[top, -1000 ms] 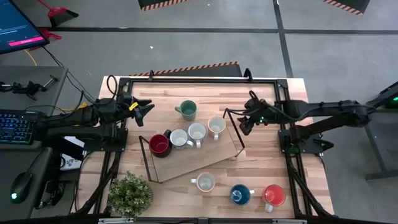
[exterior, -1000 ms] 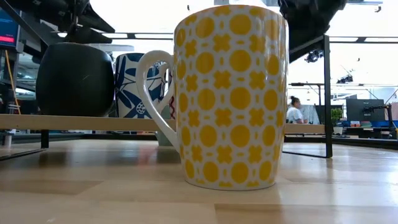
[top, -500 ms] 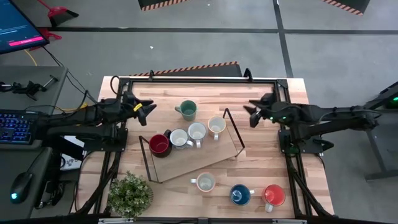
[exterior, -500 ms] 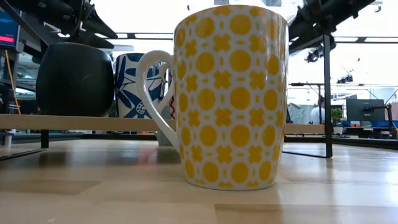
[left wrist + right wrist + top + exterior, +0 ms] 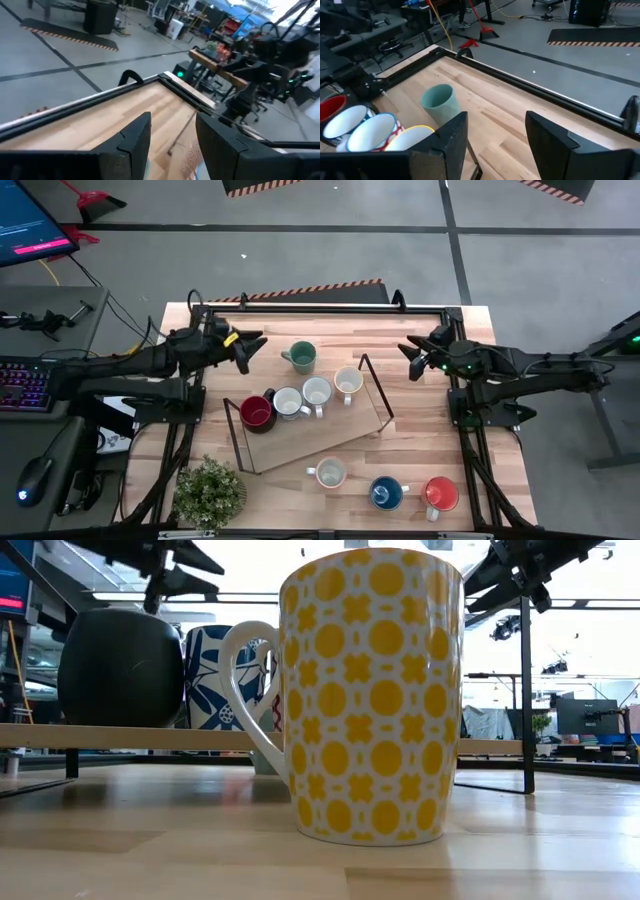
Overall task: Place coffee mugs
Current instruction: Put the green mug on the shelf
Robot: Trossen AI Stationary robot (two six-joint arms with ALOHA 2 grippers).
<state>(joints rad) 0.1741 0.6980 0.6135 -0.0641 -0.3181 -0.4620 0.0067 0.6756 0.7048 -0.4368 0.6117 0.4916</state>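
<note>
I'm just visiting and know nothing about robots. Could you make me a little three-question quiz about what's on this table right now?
1. True or false: the left gripper is holding a mug.
2. How many mugs stand on the raised wooden shelf? A) two B) four C) six
3. Fill in: in the high view, the potted plant sits at the table's near ____ corner.

Key
1. False. Its jaws are open and empty, hovering beside the teal-green mug; the right gripper is open and empty too.
2. B. The dark red mug and three pale mugs in a row.
3. Left. The orange mug is toward the near right.
</note>
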